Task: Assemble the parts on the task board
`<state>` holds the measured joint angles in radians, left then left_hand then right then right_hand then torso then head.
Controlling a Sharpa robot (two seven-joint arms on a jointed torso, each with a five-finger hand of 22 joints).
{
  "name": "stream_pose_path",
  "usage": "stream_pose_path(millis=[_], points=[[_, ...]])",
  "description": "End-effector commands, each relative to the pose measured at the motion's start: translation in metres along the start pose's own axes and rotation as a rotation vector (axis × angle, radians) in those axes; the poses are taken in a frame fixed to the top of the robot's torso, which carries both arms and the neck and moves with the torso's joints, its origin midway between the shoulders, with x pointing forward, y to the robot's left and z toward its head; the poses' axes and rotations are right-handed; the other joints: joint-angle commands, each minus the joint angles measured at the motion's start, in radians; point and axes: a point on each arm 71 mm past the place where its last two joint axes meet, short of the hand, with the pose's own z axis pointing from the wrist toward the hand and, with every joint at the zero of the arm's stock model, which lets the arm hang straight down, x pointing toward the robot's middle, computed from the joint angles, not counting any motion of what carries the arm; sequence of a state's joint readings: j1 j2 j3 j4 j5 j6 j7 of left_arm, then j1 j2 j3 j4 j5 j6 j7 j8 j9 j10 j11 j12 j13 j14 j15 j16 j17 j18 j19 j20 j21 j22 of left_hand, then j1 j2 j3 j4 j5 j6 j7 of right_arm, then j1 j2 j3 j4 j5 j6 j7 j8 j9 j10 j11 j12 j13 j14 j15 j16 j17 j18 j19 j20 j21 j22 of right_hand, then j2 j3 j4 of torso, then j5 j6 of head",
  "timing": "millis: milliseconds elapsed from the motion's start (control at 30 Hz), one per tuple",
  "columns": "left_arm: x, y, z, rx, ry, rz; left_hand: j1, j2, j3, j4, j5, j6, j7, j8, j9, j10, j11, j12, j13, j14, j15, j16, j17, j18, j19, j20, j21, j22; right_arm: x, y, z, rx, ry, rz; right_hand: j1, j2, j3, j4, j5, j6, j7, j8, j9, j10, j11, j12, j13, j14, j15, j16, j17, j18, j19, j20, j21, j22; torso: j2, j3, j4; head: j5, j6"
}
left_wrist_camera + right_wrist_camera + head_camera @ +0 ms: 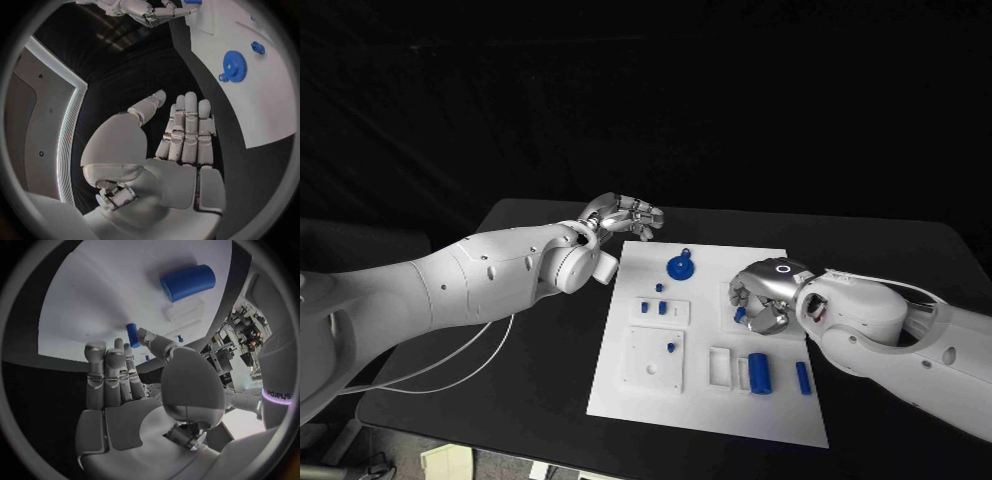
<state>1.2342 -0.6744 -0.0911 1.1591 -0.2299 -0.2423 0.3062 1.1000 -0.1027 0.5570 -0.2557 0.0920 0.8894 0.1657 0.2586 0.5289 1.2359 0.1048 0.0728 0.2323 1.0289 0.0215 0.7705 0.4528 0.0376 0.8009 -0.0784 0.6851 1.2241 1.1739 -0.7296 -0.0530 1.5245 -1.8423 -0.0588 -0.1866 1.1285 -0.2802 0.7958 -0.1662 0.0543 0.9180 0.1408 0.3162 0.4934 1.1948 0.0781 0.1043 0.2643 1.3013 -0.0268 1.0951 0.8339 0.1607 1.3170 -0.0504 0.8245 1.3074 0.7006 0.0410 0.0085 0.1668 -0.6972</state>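
Task board (711,400): one white plate, mid-surface, long side running away from the robot.

Blue parts I can count on it in head view:
- 1 gear (681,266) near the far edge, flat on the board, with a small knob just beside its far rim.
- 1 small peg (661,289) just near-side of the gear.
- 2 short pins (652,308) standing in a white block, left-centre.
- 1 small stub (672,347) on the larger white square plate (653,360), near-left.
- 1 big cylinder (759,372) lying beside a white rectangular frame (721,366), near-centre.
- 1 slim pin (802,376) lying to the right of the cylinder, apart from it.
- 1 small pin (738,314) right at the right hand's fingertips.

Right hand (764,297): over the board's right-centre, fingers curled down. Right wrist view shows fingers (107,371) nearly straight and together, thumb out toward the small blue pin (132,335); can't tell whether it touches or holds it. The big cylinder (187,282) sits beyond, well apart.

Left hand (623,216): off the board, over the black surface (531,370) by the far-left corner, holding nothing. Left wrist view: fingers (187,130) straight, side by side, thumb apart, gear (234,65) on the board beyond.
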Motion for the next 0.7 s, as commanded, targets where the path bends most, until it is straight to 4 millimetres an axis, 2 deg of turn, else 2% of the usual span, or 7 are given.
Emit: stream_pose_path(millis=[33, 433, 600, 700], points=[[0.0017, -0.0022, 0.0006, 0.012, 0.011, -0.010, -0.004, 0.008, -0.003, 0.004, 0.005, -0.008, -0.001, 0.005, -0.002, -0.003, 0.000, 0.001, -0.001, 0.007, 0.001, -0.006, 0.002, 0.012, 0.007, 0.003, -0.006, 0.001, 0.0020, 0.0034, 0.0014, -0.014, 0.009, -0.015, 0.012, 0.003, 0.009, 0.001, -0.006, 0.011, -0.001, 0.005, 0.002, 0.020, -0.001, 0.005, 0.003, 0.003, -0.009, 0.004, -0.001, 0.101, 0.006, -0.001, -0.002, 0.007, 0.000, 0.0003, 0.0002, 0.003, -0.002], [0.0015, -0.0022, 0.0005, 0.012, 0.012, -0.010, -0.005, 0.008, -0.003, 0.005, 0.005, -0.008, -0.001, 0.005, -0.002, -0.003, -0.001, 0.001, -0.001, 0.008, 0.001, -0.007, 0.003, 0.012, 0.007, 0.002, -0.007, 0.002, 0.0047, 0.0057, 0.0023, -0.021, 0.010, -0.015, 0.014, 0.026, 0.022, 0.010, -0.006, 0.045, -0.008, 0.021, 0.005, 0.061, -0.018, 0.025, 0.020, 0.003, -0.026, 0.005, -0.002, 0.101, 0.007, -0.003, 0.001, 0.013, 0.000, 0.0018, -0.0016, 0.006, -0.006], [0.0009, -0.0020, 0.0003, 0.011, 0.010, -0.010, -0.005, 0.008, -0.003, 0.005, 0.005, -0.008, -0.001, 0.006, -0.002, -0.003, -0.001, 0.001, -0.001, 0.008, 0.001, -0.007, 0.004, 0.012, 0.007, 0.002, -0.007, 0.002, 0.0044, 0.0051, 0.0022, -0.013, 0.002, -0.037, 0.034, 0.051, 0.045, -0.002, -0.005, 0.072, -0.018, 0.035, 0.011, 0.087, -0.029, 0.039, 0.035, 0.002, -0.035, 0.004, -0.002, 0.101, 0.004, -0.005, 0.001, 0.015, -0.001, 0.0024, -0.0014, 0.006, -0.008], [0.0008, -0.0020, 0.0003, 0.010, 0.011, -0.010, -0.005, 0.008, -0.003, 0.005, 0.005, -0.008, -0.001, 0.006, -0.002, -0.003, -0.001, 0.001, -0.001, 0.008, 0.001, -0.007, 0.004, 0.012, 0.007, 0.002, -0.007, 0.002, 0.0045, 0.0045, 0.0021, -0.009, 0.000, -0.043, 0.045, 0.054, 0.063, -0.013, -0.006, 0.078, -0.020, 0.037, 0.012, 0.092, -0.031, 0.042, 0.042, 0.002, -0.038, 0.004, -0.002, 0.101, 0.003, -0.003, 0.001, 0.016, -0.001, 0.0024, -0.0020, 0.006, -0.008]])
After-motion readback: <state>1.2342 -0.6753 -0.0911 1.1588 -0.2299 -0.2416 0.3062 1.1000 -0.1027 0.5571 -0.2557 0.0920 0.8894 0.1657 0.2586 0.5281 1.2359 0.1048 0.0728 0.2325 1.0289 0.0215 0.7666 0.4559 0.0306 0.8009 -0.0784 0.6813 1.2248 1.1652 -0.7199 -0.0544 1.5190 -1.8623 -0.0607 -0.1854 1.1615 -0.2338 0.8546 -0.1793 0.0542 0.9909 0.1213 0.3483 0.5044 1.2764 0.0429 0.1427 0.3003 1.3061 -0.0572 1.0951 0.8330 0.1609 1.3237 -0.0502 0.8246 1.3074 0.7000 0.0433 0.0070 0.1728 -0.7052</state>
